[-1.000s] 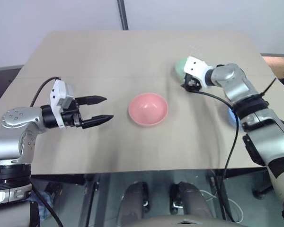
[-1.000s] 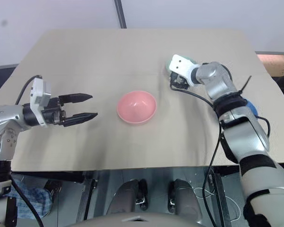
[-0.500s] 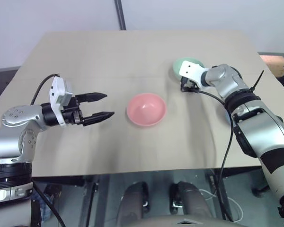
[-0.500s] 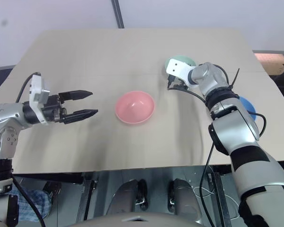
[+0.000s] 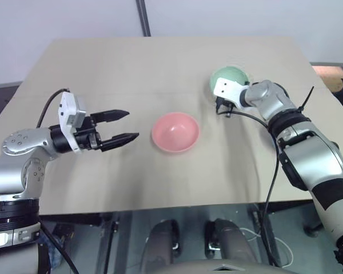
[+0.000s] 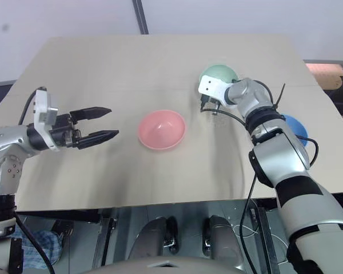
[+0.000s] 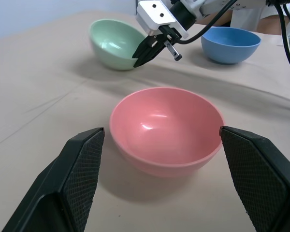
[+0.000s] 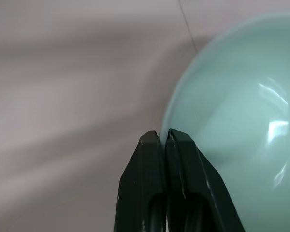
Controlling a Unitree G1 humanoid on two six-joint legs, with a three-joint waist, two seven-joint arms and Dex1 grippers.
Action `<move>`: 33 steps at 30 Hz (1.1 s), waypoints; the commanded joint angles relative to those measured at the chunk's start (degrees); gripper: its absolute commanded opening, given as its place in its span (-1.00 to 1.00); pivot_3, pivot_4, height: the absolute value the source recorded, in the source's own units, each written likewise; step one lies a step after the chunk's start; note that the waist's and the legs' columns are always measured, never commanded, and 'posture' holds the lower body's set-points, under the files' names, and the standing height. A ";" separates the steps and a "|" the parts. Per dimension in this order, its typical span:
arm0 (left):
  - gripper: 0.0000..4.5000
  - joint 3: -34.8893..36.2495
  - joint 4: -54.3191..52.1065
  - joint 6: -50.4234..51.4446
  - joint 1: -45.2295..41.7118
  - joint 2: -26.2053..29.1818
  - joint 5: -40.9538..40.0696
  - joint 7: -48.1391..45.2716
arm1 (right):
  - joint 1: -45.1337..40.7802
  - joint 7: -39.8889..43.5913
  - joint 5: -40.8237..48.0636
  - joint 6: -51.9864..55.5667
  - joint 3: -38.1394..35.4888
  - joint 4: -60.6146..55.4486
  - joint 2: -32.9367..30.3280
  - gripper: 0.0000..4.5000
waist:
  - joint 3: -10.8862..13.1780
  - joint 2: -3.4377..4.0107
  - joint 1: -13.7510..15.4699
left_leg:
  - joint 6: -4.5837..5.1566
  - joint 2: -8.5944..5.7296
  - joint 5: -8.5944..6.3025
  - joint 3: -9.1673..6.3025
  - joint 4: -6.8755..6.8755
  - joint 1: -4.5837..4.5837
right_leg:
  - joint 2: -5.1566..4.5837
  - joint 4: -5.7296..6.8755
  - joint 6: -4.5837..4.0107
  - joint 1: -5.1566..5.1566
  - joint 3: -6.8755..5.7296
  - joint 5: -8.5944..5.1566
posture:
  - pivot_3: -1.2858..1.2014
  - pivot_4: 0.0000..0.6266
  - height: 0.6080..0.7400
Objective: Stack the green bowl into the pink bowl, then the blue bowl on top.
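- Right gripper [image 8: 164, 137] just snapped shut at the near rim of the green bowl [image 5: 231, 78]. A second ago it was open beside it.
- Wrist view: fingers pinched together with the rim at the tips. Looks like a rim grasp, with the wall caught between them.
- Green bowl is tilted and coming up off the table [image 5: 131, 68], beyond and right of the pink bowl [image 5: 175, 132]. Lift just begun.
- Blue bowl [image 6: 294, 127] rests by the right edge, untouched.
- Left gripper [image 5: 124, 125] hangs wide open, left of the pink bowl, idle.
- Next, I'd guess: finish lifting green, carry to pink.
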 commanded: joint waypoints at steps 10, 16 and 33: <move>0.79 2.19 -2.88 0.51 0.55 1.01 -1.94 0.61 | 0.24 9.71 2.96 -0.35 -2.76 -14.66 -3.75 -0.98 | 0.04 0.05 0.03 | 0.00 0.00 0.00 0.01 -0.01 -0.01 | 0.00 -0.01 0.00 -0.02 0.01 0.00 | 0.03 -0.52 1.00; 0.79 0.91 -2.24 0.41 -0.17 0.80 -1.30 0.22 | 10.81 25.50 10.51 15.00 -3.97 -52.09 -9.61 -0.98 | 0.03 0.05 0.28 | 0.00 0.00 0.00 -0.02 -0.09 -0.02 | 0.00 -0.06 0.00 -0.02 0.01 0.00 | 0.03 -0.52 1.00; 0.79 -3.06 2.22 -0.51 -4.36 0.30 0.70 -3.11 | 20.61 29.51 18.15 32.36 3.84 -92.51 -10.45 -0.64 | 0.02 -0.01 0.41 | 0.01 0.00 -0.01 -0.06 0.02 0.00 | 0.02 -0.02 0.22 -0.01 -0.05 -0.13 | 0.03 -0.52 1.00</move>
